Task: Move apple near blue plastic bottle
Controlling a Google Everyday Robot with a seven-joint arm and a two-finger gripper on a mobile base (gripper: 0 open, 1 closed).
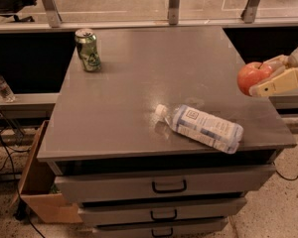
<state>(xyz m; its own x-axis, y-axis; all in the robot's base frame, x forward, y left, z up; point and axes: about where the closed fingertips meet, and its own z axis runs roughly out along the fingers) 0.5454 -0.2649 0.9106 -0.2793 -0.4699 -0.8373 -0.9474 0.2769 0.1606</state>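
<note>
The red-orange apple (250, 77) is held in the air above the table's right edge. My gripper (266, 79) reaches in from the right and is shut on the apple, with cream-coloured fingers (277, 85) on either side of it. The blue plastic bottle (203, 127) lies on its side near the table's front right corner, white cap pointing left. The apple is up and to the right of the bottle, apart from it.
A green soda can (88, 50) stands at the back left of the grey table (124, 103). Drawers (166, 185) are below the front edge. A small clear bottle (0, 86) and a cardboard box (37, 187) sit off the table at the left.
</note>
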